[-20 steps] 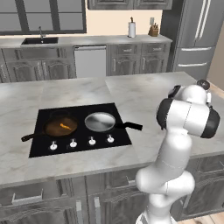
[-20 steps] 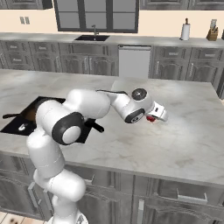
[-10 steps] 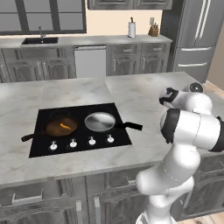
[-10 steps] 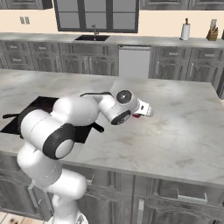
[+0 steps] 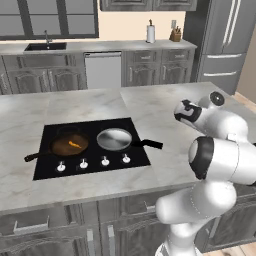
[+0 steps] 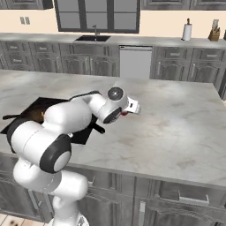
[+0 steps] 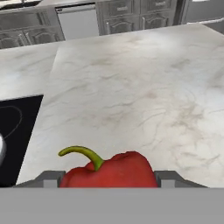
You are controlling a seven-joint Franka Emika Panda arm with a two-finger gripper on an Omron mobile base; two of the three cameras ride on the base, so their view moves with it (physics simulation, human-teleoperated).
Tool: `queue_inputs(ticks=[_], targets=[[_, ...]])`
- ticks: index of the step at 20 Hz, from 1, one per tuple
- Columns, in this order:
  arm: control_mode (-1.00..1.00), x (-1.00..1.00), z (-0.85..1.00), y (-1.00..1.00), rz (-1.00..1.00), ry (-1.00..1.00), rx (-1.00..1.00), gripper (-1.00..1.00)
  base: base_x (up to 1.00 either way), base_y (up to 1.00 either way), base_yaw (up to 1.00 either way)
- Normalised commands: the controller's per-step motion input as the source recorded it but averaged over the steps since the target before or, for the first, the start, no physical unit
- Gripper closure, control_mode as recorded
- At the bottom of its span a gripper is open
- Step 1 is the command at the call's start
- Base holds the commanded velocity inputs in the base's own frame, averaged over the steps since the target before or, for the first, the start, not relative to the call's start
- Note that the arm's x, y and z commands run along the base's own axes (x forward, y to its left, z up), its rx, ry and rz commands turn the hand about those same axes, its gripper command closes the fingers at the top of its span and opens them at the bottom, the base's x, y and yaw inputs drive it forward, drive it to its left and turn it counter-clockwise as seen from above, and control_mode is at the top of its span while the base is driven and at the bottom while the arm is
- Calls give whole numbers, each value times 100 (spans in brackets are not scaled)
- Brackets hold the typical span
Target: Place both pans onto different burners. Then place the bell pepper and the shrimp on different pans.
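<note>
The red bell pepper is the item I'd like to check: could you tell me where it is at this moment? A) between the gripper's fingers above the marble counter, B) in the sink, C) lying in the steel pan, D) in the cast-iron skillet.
A: in the hand view the red bell pepper sits between the gripper fingers, over the marble counter.

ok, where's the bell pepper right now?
In the hand view the bell pepper sits between the fingers, above the marble counter, right of the cooktop.
</note>
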Motion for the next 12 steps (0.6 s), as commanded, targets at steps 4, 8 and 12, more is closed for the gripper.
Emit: queue_inputs(ticks=[4, 8, 12], targets=[[-100, 0, 1, 84, 10, 6, 0, 100, 0, 0, 0], [-100, 0, 2, 76, 11, 9, 0, 100, 0, 0, 0], [-100, 0, 0, 75, 11, 9, 0, 100, 0, 0, 0]])
